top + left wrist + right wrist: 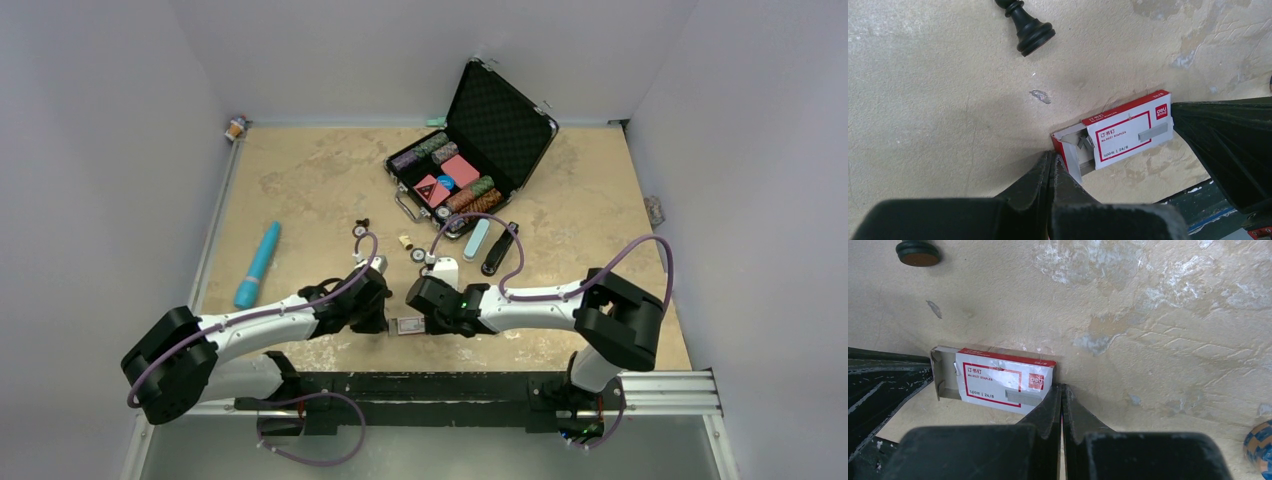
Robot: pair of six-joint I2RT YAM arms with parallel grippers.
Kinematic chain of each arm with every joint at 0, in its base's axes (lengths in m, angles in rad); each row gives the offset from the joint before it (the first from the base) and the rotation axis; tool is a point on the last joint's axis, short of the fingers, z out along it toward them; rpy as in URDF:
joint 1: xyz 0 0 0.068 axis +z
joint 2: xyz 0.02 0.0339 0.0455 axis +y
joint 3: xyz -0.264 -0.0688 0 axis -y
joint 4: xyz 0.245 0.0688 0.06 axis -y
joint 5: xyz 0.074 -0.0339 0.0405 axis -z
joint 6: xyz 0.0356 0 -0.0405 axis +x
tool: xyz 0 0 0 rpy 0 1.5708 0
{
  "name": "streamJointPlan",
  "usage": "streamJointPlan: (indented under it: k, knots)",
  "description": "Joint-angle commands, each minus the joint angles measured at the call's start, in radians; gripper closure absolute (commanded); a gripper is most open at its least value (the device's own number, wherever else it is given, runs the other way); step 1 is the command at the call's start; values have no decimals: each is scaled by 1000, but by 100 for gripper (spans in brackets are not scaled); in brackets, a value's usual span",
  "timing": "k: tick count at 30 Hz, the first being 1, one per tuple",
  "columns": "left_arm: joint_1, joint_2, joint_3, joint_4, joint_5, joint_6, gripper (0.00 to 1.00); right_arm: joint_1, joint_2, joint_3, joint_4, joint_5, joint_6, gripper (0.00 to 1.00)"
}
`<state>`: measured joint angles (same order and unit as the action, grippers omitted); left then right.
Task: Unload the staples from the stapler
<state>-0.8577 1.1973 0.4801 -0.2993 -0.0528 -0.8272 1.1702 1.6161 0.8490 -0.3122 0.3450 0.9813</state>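
The black stapler [498, 250] lies on the table beside a pale teal case [477, 240], just in front of the open carry case, with both arms away from it. A small red-and-white staple box [407, 326] rests between the two grippers near the table's front edge. Its left end is open [1079, 150], and grey staples [1085, 143] show inside. My left gripper [1052, 156] is shut and empty, its tips at the box's open end. My right gripper [1061, 388] is shut and empty too, its tips against the box's closed end [1045, 377].
An open black case [500, 120] with poker chips stands at the back. A teal tube [258, 264] lies to the left. A black chess piece [1025, 27], small loose pieces [362, 228], a cork [405, 241] and a chip [918, 253] are scattered mid-table.
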Motion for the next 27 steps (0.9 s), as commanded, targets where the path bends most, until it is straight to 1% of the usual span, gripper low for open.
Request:
streamJointPlan:
  k: [1,16,27]
  knots:
    - [6,-4,-20,-23,-22,6,100,-5,30,-1,1,-13,-12,100]
    - [12,16,-5,-21,-3,31,100,-4,40,-5,31,-24,-10,100]
    - [12,15,10,-48,-7,42,100,-1,43,1,43,-31,-14,100]
